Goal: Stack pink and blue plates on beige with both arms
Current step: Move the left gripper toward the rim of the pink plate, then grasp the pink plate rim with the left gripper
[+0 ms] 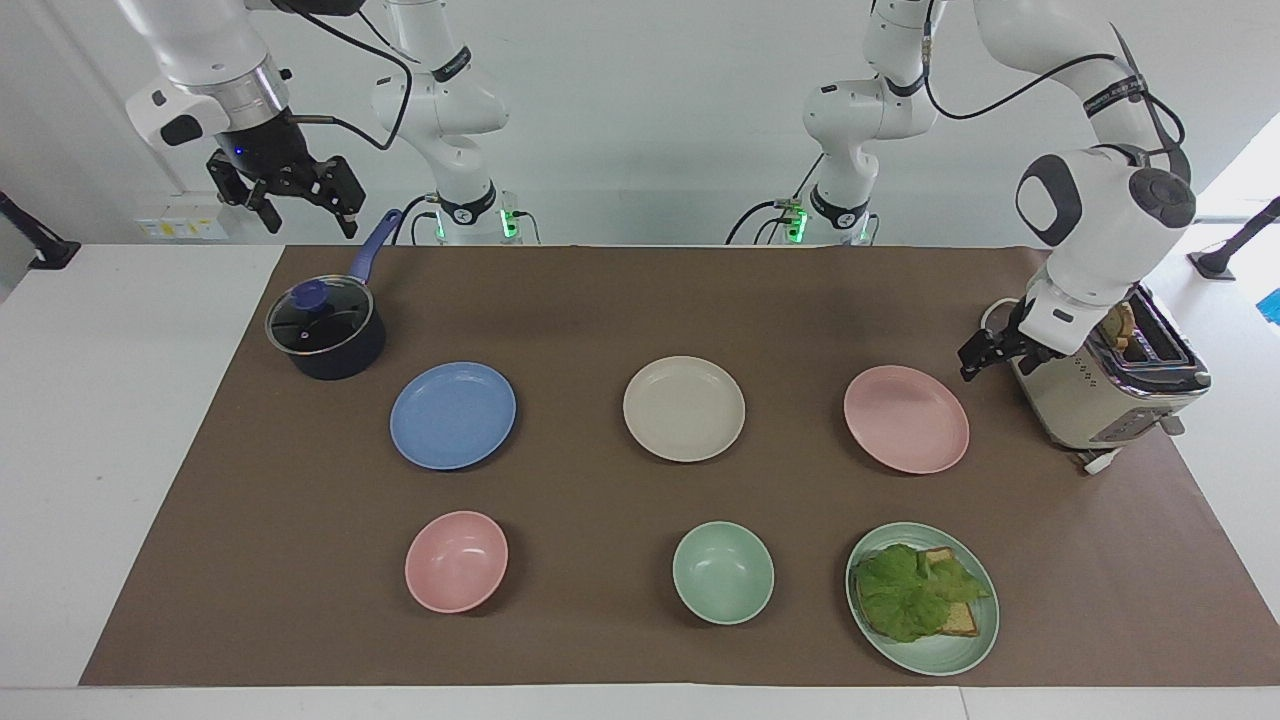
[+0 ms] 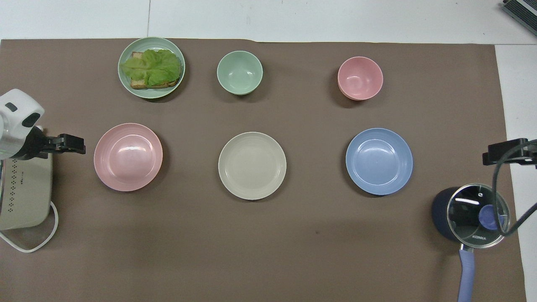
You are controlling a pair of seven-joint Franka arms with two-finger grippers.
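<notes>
Plates unstacked, both arms up, nothing held.
Brown mat (image 1: 620,300) carries blue plate (image 1: 453,415), beige plate (image 1: 684,408) and pink plate (image 1: 906,418) in a row, apart. Left gripper (image 1: 985,352), jaws wide, hangs between toaster (image 1: 1100,385) and pink plate. Right gripper (image 1: 290,195), jaws wide, waits above saucepan (image 1: 325,330).

White table (image 1: 110,420) carries a brown mat (image 1: 620,300); on the mat: pink plate (image 1: 906,418), beige plate (image 1: 684,408), blue plate (image 1: 452,414), bowls, saucepan (image 1: 326,335), toaster (image 1: 1105,385).
</notes>
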